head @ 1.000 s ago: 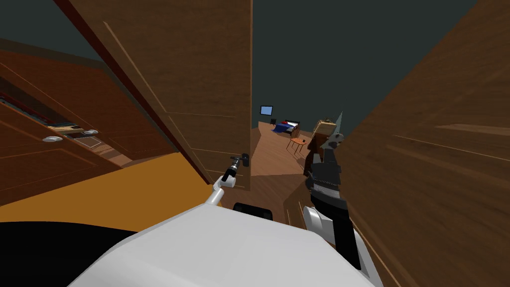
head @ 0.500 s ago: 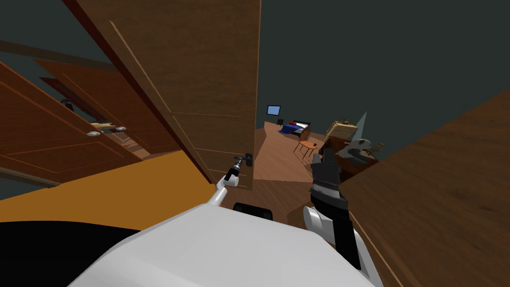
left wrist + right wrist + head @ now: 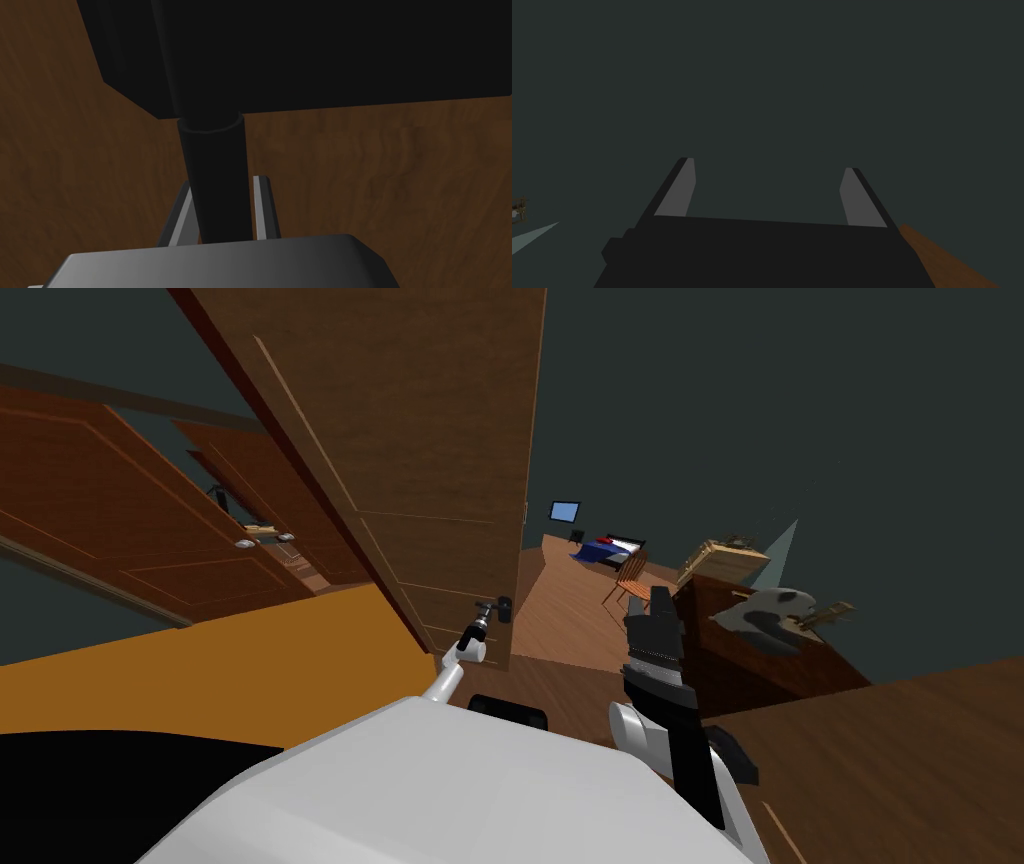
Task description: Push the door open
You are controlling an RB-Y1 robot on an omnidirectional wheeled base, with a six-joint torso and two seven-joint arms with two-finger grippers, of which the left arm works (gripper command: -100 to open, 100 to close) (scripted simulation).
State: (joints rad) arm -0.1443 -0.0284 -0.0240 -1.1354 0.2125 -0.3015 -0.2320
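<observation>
A tall brown wooden door (image 3: 420, 458) stands swung partly open ahead of me, its free edge near the middle of the head view. Low on that edge sits a black lever handle (image 3: 497, 608). My left gripper (image 3: 484, 616) reaches straight to it. In the left wrist view the fingers (image 3: 262, 205) press either side of the black handle bar (image 3: 215, 175), which runs up to a black plate against the brown door face (image 3: 375, 170). My right gripper (image 3: 767, 192) is held up beside the doorway with its fingers wide apart and nothing between them; its dark forearm (image 3: 655, 658) rises right of the opening.
Through the gap lies a wood-floored room with a chair (image 3: 628, 578), a bed (image 3: 608, 550) and a small blue screen (image 3: 564, 511). A dark wooden cabinet (image 3: 770, 658) stands close on the right. More brown doors (image 3: 150, 528) and an orange surface (image 3: 220, 668) lie to the left.
The whole head view has swung: the door edge and handle drifted right, the brown panel on the right has dropped away, and the cabinet beside the doorway has come into sight. My left gripper stays on the handle.
</observation>
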